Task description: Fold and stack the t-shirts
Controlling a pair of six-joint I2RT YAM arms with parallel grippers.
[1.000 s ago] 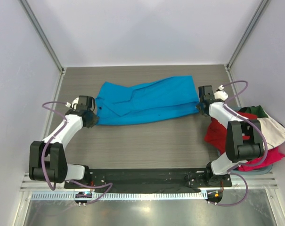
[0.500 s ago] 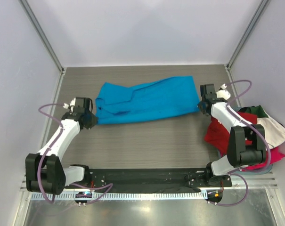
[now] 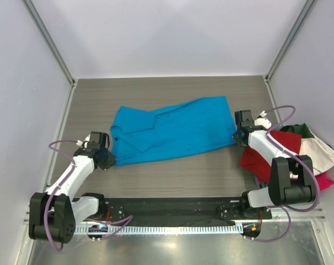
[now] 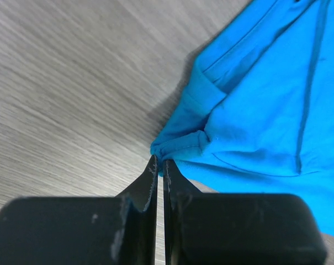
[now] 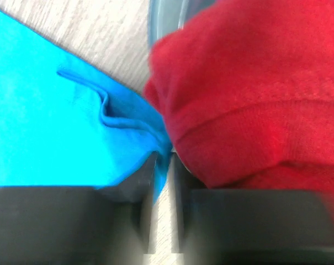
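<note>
The bright blue t-shirt (image 3: 169, 130) lies stretched across the middle of the table. My left gripper (image 3: 107, 160) is shut on its near left corner, seen bunched at the fingertips in the left wrist view (image 4: 175, 144). My right gripper (image 3: 237, 138) is opening on its near right edge (image 5: 128, 118), right beside the red t-shirt (image 5: 249, 94). The red t-shirt (image 3: 254, 156) lies in a pile at the right with a white one (image 3: 317, 152), a dark green one (image 3: 302, 131) and a magenta-pink one (image 3: 317, 184).
The pile of shirts sits in a grey bin whose rim (image 5: 164, 19) shows just past the table's right edge. Metal frame posts (image 3: 48, 41) stand at the back corners. The black base rail (image 3: 167, 207) runs along the near edge.
Both grippers have pulled the blue shirt toward the near edge. The left arm moved down and slightly right; the right gripper moved down close to the red shirt. The shirt lies flatter and wider.
</note>
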